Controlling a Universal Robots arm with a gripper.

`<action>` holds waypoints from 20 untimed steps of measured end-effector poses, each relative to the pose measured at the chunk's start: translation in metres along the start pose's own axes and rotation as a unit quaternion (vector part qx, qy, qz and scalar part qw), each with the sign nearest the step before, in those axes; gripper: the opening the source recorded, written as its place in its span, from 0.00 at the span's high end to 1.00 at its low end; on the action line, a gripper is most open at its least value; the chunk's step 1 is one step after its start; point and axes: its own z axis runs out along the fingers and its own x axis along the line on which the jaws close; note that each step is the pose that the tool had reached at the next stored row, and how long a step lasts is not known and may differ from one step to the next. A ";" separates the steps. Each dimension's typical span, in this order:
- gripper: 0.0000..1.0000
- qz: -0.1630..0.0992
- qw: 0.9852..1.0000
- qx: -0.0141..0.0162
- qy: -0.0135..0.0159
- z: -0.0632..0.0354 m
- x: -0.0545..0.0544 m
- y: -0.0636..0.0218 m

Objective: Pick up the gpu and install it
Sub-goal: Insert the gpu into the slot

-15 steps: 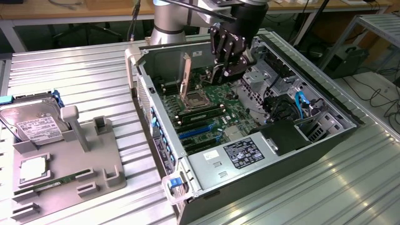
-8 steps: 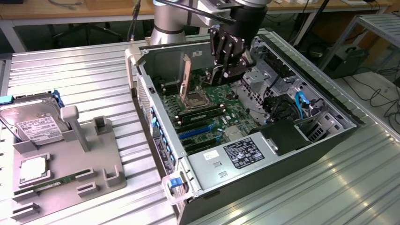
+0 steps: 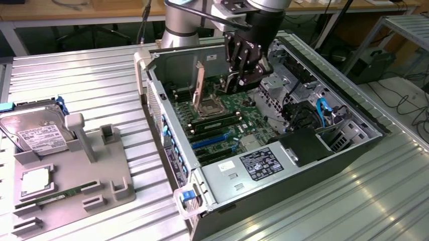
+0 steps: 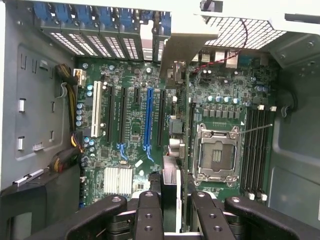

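Ribbed metal desk (image 3: pixel 80 70) carries an open computer case (image 3: pixel 348 108), with the gripper (image 3: pixel 244 68) near its twelve o'clock end. Its fingers (image 4: pixel 150 212) pinch the gpu (image 4: pixel 172 130) edge-on, upright above the motherboard (image 4: pixel 130 130). Slight tilt could miss the slot; the bracket (image 4: pixel 175 50) might catch the rear panel.

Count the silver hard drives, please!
1. The boxy silver hard drive with a white label lies at the exterior view's left, by the grey plastic holder; others may hide inside the computer case.
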 end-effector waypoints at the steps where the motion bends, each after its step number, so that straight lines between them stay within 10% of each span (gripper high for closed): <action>1: 0.73 0.000 1.000 0.000 0.000 0.0007 0.000 0.0000; 20: 0.73 0.000 1.000 0.000 0.000 0.0192 0.000 -0.0008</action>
